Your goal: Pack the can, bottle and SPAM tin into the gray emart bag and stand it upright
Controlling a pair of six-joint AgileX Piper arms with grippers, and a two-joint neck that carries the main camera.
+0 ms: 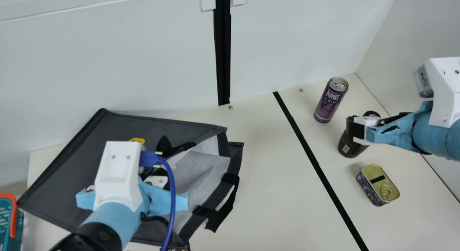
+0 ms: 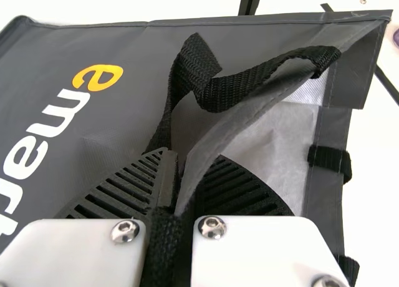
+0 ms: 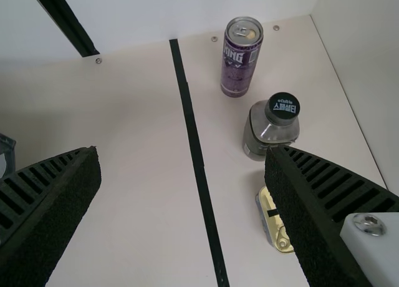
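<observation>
The gray emart bag [image 1: 61, 179] lies on its side on the left part of the cream counter [image 1: 266, 179], its dark panel facing up with a yellow letter and white letters on it. Its mouth is towards the right, showing a pale lining [image 1: 212, 168]. The left gripper [image 1: 156, 180] is over the bag; in the left wrist view its ribbed fingers [image 2: 128, 187] are narrow, pinching the fabric at the bag's edge, with a black strap [image 2: 224, 93] looping up just beside them. A second strap [image 1: 231, 197] hangs off the mouth's right side onto the counter.

A black stripe [image 1: 312, 157] runs from far to near across the counter, between the bag and the three items on the right. Farthest is the purple can [image 1: 329, 101], upright. Nearer and a little to the right stands the dark-capped bottle [image 1: 348, 146], partly hidden in the main view by the right gripper [image 1: 354, 128]. Nearest is the SPAM tin [image 1: 379, 184], resting flat with its gold pull-ring lid up. All three are outside the bag and apart from one another.

In the right wrist view, the right gripper is wide, holding nothing, with one finger partly covering the tin. A teal basket [image 1: 5, 215] with an orange handle [image 1: 13, 217] sits at the near left.
</observation>
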